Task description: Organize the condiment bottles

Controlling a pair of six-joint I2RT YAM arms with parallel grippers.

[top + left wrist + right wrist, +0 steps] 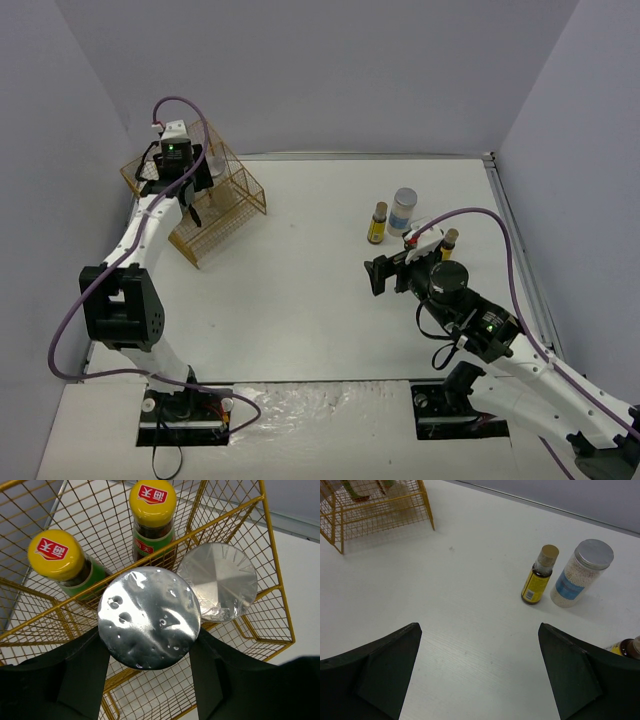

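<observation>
In the left wrist view my left gripper (149,655) is shut on a squat jar with a silver lid (149,617), which it holds over the yellow wire basket (272,555). Inside the basket stand a second silver-lidded jar (218,581) and two dark bottles with yellow caps (152,500) (55,554). From above, the left gripper (197,180) is at the basket (235,200) at the back left. My right gripper (477,650) is open and empty over bare table. Ahead of it stand a slim yellow-labelled bottle (538,577) and a blue-labelled jar (580,572).
A third slim bottle (449,243) stands just behind the right gripper (385,272), and shows at the right edge of the right wrist view (627,647). Grey walls close the table (300,290) at the back and both sides.
</observation>
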